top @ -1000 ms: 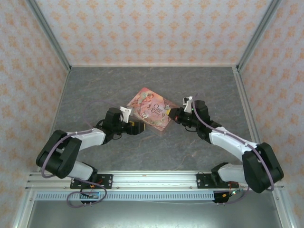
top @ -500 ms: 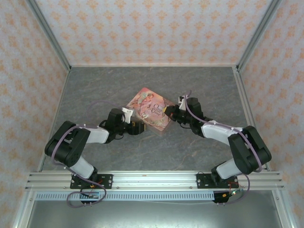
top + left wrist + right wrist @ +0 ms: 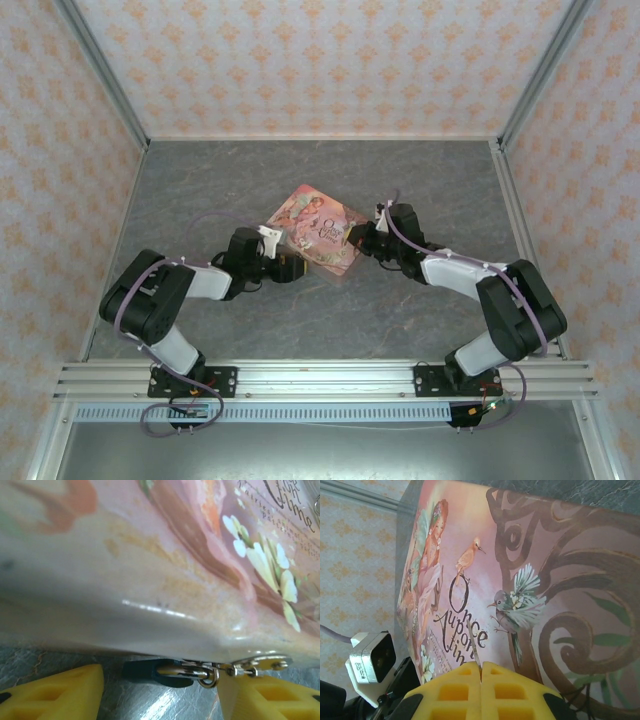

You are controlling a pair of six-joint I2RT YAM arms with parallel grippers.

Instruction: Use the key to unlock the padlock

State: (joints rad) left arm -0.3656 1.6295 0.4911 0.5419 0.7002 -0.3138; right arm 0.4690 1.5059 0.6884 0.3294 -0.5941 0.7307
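At the tin's point(image 3: 150, 580) edge, the low left gripper point(image 3: 162, 690) straddles the padlock point(image 3: 150, 672), jaws parted. The right gripper point(image 3: 481, 672) pinches a thin key point(image 3: 474, 645).

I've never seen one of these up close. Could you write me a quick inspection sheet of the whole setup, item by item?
Surface: grey marbled table, no spills seen.
Job's things: tiny blue padlock at the lower edge of the pink tin box, close to the table; a thin metal sliver, apparently the key, seen edge-on.
Clutter: nothing seen.
Pincers: left pincer open, its yellow fingers either side of the padlock; right pincer shut on the key, over the box lid.
Cables: purple cables loop along both arms.
Surroundings: patterned walls on three sides, metal rail at the front.
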